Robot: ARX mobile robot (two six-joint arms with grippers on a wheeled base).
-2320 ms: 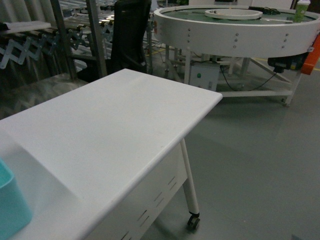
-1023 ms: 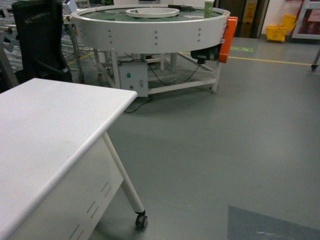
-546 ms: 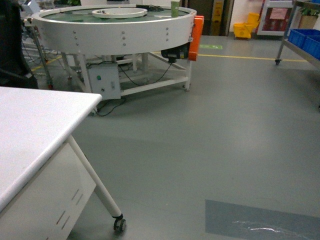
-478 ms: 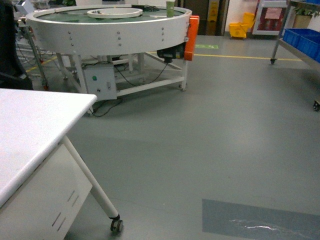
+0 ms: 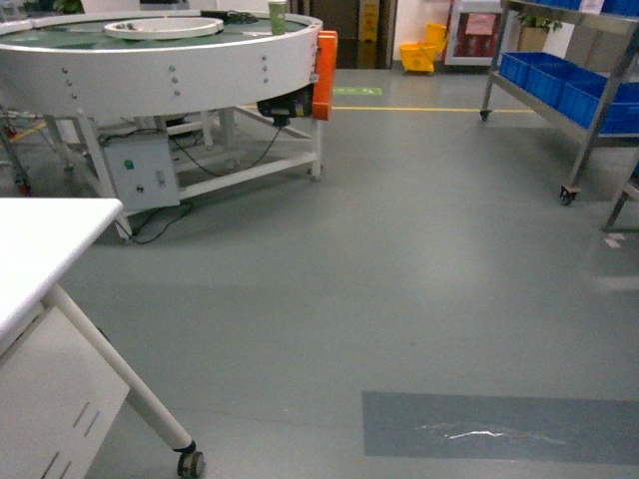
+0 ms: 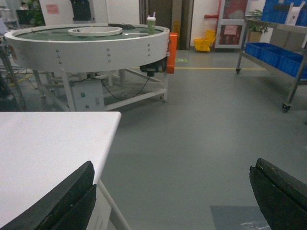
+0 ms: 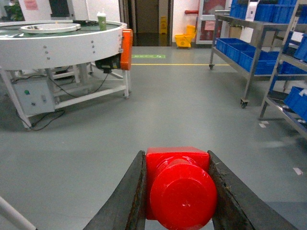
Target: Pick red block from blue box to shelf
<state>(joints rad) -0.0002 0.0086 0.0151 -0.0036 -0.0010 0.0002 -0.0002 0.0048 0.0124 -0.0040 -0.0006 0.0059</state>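
The red block [image 7: 180,187] fills the lower middle of the right wrist view, stud towards the camera. My right gripper [image 7: 175,155] is shut on it, one dark finger against each side, and holds it above the grey floor. The left gripper [image 6: 172,165] is open with nothing between its fingers, beside the white table's corner [image 6: 48,143]. The shelf [image 5: 600,115], a steel rack carrying dark blue crates, stands at the far right; it also shows as the shelf [image 7: 253,62] and the shelf [image 6: 296,72]. The blue box is out of view. Neither gripper appears in the head view.
A large round white conveyor table [image 5: 150,60] on a frame stands at the back left, with an orange panel [image 5: 324,75] on its side. The white table [image 5: 40,239] and its castor leg [image 5: 190,461] are at the lower left. A yellow mop bucket [image 5: 419,55] sits far back.
The head view has swung right: the white table and the turquoise box slid off to the left, the round conveyor shifted left, and the steel shelf with blue crates came into view on the right.
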